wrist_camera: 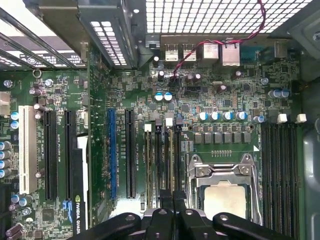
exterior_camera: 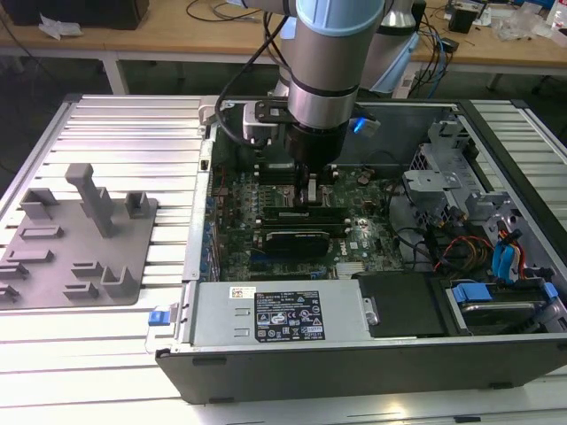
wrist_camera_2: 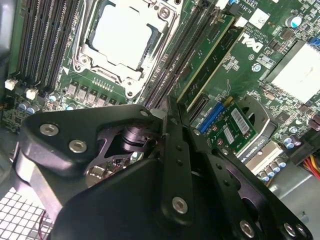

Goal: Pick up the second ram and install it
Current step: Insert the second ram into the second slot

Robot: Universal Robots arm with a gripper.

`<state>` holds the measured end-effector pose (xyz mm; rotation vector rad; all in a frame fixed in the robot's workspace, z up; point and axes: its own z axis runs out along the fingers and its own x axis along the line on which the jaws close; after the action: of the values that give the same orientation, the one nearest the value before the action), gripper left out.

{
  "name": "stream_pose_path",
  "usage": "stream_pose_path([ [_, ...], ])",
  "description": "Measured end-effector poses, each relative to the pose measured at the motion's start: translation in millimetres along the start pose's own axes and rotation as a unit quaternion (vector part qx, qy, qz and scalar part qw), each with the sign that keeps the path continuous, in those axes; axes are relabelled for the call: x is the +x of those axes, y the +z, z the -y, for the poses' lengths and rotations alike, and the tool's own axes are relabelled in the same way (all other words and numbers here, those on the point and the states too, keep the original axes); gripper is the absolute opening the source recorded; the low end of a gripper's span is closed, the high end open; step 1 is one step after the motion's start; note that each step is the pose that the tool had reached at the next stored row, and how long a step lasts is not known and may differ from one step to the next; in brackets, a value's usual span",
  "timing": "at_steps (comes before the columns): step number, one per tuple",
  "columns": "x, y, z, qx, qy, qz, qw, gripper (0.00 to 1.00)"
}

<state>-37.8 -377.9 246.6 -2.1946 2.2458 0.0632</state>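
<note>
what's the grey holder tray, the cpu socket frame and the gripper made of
The grey holder tray looks like matte plastic: dull grey, blocky moulded shapes. The cpu socket frame is bare metal, silvery sheen. The gripper: black matte links with shiny screw heads, likely anodised metal, possibly plastic.

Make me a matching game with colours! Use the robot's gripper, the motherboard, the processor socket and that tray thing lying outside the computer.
Things:
1. gripper
2. motherboard
3. processor socket
4. fixture tray

Colours:
A. green
B. grey
C. black
D. shiny silver

Pairs: 1-C, 2-A, 3-D, 4-B
</note>
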Motion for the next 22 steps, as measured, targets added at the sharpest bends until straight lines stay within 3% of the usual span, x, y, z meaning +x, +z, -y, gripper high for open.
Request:
stream_pose_path([
  [22, 0.2, 5.3, 0.1, -0.0001, -0.004, -0.0001, 1.0, 0.09],
])
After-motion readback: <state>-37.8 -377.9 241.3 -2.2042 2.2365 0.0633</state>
